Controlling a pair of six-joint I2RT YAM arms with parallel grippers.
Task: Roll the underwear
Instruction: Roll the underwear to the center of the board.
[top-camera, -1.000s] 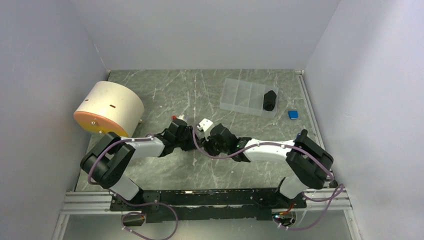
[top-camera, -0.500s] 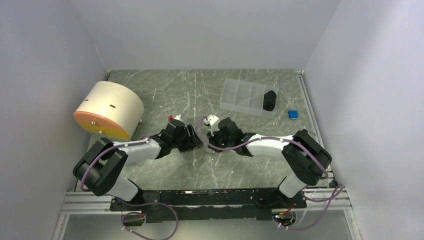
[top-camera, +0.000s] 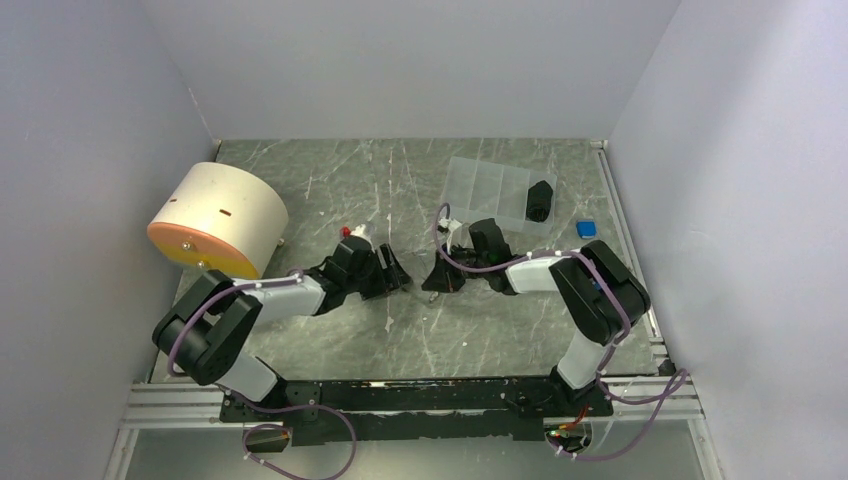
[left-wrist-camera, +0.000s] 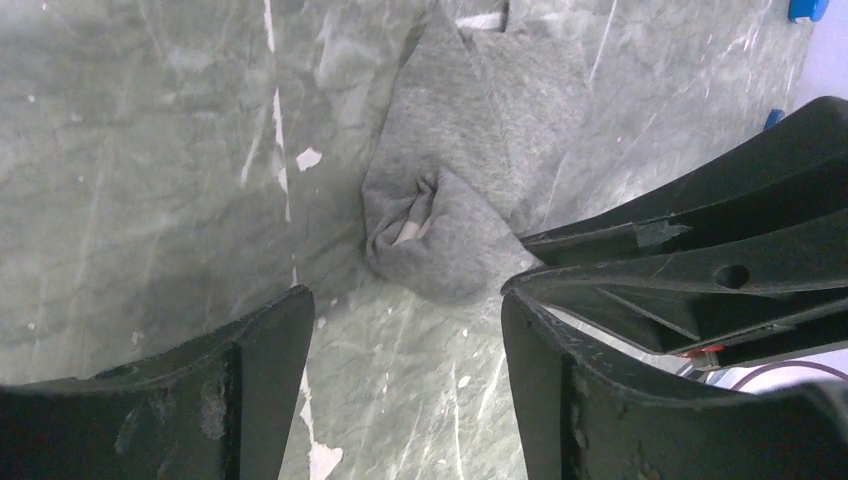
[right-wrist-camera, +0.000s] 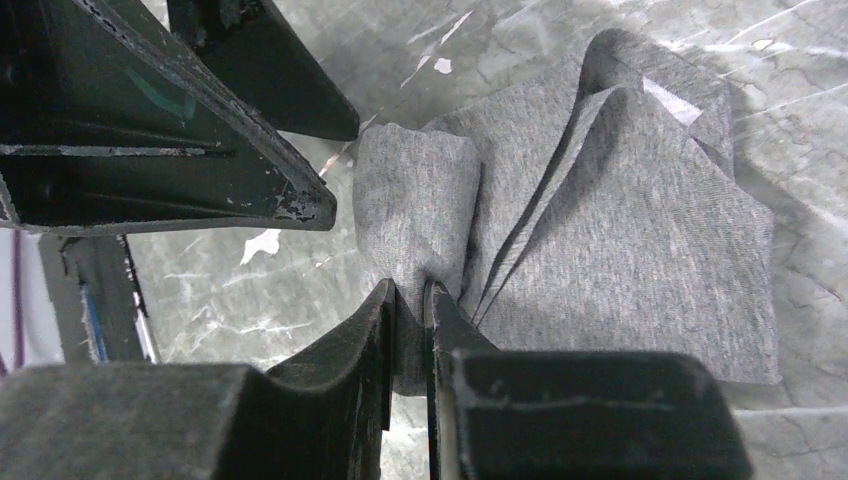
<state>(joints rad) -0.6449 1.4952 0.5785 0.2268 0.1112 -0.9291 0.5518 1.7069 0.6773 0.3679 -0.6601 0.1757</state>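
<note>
The grey underwear (right-wrist-camera: 620, 220) lies crumpled on the marble table, with a small rolled bunch at its near end (left-wrist-camera: 440, 235). My right gripper (right-wrist-camera: 426, 292) is shut on a pinched fold at that bunch's edge. In the top view it (top-camera: 437, 277) sits low over the table centre, and the cloth is hard to make out there. My left gripper (left-wrist-camera: 405, 310) is open and empty, just short of the bunch and not touching it. In the top view it (top-camera: 398, 278) faces the right gripper closely.
A cream cylinder with an orange face (top-camera: 215, 220) stands at the left. A clear compartment box (top-camera: 485, 192) at the back right holds a black item (top-camera: 540, 200). A small blue object (top-camera: 586, 229) lies beside it. Walls close in on three sides.
My right gripper has moved right and back toward the clear box and closed on the cloth. My left gripper has stayed nearly in place.
</note>
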